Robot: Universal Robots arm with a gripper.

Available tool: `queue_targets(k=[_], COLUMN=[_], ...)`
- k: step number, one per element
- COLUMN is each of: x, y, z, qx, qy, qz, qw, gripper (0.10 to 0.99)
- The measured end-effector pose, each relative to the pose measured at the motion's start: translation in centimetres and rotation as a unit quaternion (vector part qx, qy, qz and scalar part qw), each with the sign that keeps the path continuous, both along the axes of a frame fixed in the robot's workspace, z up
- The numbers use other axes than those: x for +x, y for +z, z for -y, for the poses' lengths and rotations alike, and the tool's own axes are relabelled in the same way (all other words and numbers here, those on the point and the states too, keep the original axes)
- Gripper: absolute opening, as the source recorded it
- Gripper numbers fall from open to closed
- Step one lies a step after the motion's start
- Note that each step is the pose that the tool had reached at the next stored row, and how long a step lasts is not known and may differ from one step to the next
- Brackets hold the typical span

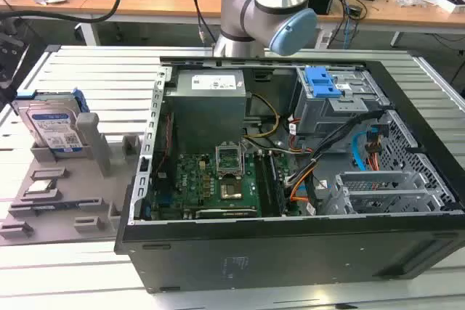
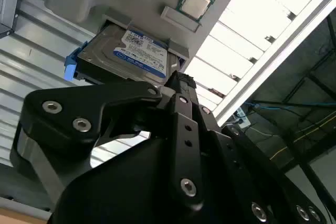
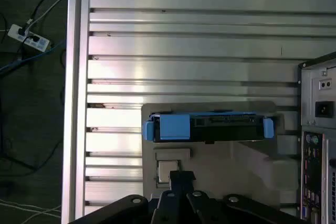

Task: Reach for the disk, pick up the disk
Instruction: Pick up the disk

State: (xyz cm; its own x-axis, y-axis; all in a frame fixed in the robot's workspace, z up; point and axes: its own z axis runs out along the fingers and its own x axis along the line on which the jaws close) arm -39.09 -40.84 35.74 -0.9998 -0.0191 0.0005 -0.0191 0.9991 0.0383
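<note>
1. The disk [image 1: 54, 130] stands on edge in a grey holder [image 1: 80, 190] at the exterior view's left.
2. The first wrist view shows its blue rail [image 3: 173, 128], the second wrist view its label [image 2: 144, 56].
3. The gripper [image 3: 181, 178], pressed together and empty, is apart from it.

Silver, blue-capped arm [image 1: 270, 6] upright; black hand [image 3: 181, 178] downward.

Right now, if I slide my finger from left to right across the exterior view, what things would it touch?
disk standing in its grey holder → green motherboard inside the open computer case → blue plastic bracket → silver drive cage
</note>
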Motion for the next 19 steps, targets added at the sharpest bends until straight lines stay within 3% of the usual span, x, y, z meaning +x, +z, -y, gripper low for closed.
queue_targets(k=[7,12,14,15,19], x=[0.00,0.00,0.00,0.00,0.00], y=[0.00,0.00,0.00,0.00,0.00], z=[0.00,0.00,0.00,0.00,0.00], qx=[0.0000,0.0000,0.0000,-0.0001,0.0000], qy=[0.044,0.076,0.098,0.116,0.145], qz=[0.0000,0.0000,0.0000,0.0000,0.0000], qw=[0.9990,0.9971,0.9952,0.9933,0.9894], gripper=[0.106,0.106,0.106,0.106,0.106])
